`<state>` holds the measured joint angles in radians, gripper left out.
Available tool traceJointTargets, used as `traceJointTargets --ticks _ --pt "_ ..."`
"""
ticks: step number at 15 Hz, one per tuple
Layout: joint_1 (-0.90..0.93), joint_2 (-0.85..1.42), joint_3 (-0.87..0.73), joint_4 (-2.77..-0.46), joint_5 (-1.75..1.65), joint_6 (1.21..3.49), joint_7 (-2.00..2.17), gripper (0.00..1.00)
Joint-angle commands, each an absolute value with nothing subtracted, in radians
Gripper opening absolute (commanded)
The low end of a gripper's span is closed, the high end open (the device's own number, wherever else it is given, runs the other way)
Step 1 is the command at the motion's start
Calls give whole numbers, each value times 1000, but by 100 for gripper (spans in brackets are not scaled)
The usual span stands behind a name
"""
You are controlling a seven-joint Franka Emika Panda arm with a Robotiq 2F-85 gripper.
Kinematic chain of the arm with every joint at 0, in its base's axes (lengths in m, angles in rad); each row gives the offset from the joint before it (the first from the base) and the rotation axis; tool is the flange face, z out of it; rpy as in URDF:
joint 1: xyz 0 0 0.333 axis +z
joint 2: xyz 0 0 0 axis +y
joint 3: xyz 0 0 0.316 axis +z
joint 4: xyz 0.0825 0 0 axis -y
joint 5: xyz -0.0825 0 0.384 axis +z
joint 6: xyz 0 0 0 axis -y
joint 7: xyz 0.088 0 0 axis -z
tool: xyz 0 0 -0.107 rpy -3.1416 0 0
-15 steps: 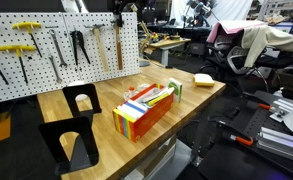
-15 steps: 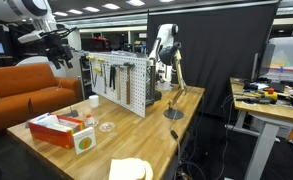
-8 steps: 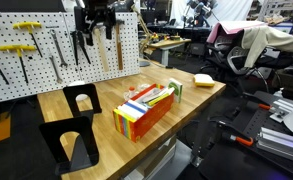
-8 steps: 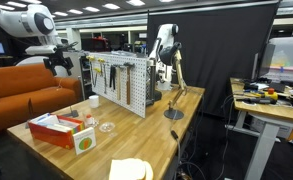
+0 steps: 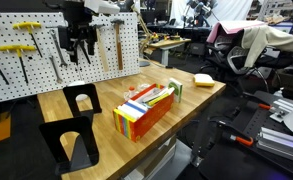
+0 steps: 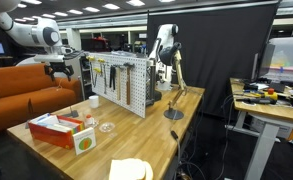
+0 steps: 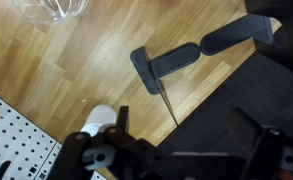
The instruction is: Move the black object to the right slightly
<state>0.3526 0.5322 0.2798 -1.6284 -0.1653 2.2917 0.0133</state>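
Black sheet metal w/ arch cut-out: black object (image 5: 81,98) standing upright on wooden bench (image 5: 191,98), nr pegboard (image 5: 26,50), behind larger black stand (image 5: 68,142), striped box (image 5: 146,108) just beside. Gripper (image 5: 81,52) hanging well above it, fingers spread, gripping nothing. Reading this as approach phase, obj not yet touched. For a clean move: coming straight down over panel's top edge, pinching across thin metal, lifting barely, shifting a short way right. Watching box, since it's close enough to get bumped.
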Motion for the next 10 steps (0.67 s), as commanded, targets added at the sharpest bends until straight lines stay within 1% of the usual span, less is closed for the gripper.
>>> traceJointTargets --ticks 1,5,10 --pt "370 530 259 -1624 -152 2290 6 100" --pt "385 529 249 -1632 -176 2297 8 100" --pt "407 594 230 -1591 -201 2287 -7 100"
